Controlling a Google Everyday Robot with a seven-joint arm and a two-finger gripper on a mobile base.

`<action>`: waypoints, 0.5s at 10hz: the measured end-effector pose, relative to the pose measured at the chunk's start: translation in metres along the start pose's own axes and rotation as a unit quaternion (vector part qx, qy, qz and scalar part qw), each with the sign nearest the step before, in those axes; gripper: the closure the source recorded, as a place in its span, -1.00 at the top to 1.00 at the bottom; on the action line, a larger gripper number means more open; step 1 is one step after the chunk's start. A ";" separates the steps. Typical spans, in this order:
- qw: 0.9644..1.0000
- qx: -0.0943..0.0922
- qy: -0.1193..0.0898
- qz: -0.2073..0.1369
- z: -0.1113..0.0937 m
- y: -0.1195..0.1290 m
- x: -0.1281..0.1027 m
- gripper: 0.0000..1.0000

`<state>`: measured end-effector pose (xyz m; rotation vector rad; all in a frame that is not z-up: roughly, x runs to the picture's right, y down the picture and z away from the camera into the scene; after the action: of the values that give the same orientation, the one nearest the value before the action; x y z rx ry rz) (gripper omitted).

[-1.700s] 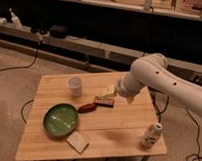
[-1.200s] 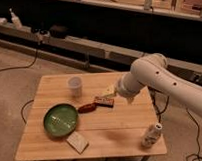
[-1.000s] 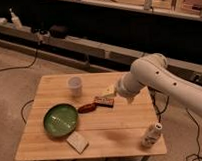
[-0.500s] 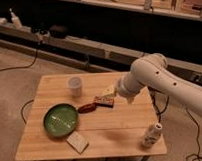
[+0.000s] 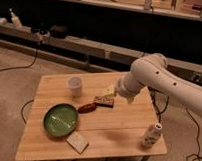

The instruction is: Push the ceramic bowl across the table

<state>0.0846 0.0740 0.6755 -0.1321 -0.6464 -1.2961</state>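
The green ceramic bowl (image 5: 61, 120) sits on the left front part of the light wooden table (image 5: 121, 125). It is upright and looks empty. My white arm reaches in from the right, and my gripper (image 5: 111, 91) hangs over the middle of the table, well to the right of the bowl and apart from it. The gripper is high up and to the right of a small dark bar (image 5: 104, 102).
A white cup (image 5: 74, 85) stands behind the bowl. A reddish-brown item (image 5: 87, 107) lies between bowl and bar. A pale flat block (image 5: 77, 142) lies at the front edge. A white bottle (image 5: 151, 135) stands at the front right corner. Cables lie on the floor.
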 end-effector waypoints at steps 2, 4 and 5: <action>1.000 0.000 0.000 0.000 0.000 0.000 0.000 0.60; 1.000 0.007 0.000 -0.004 0.002 -0.003 0.003 0.60; 1.000 0.016 -0.003 -0.020 0.010 -0.011 0.009 0.60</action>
<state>0.0716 0.0675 0.6857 -0.0966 -0.6777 -1.3233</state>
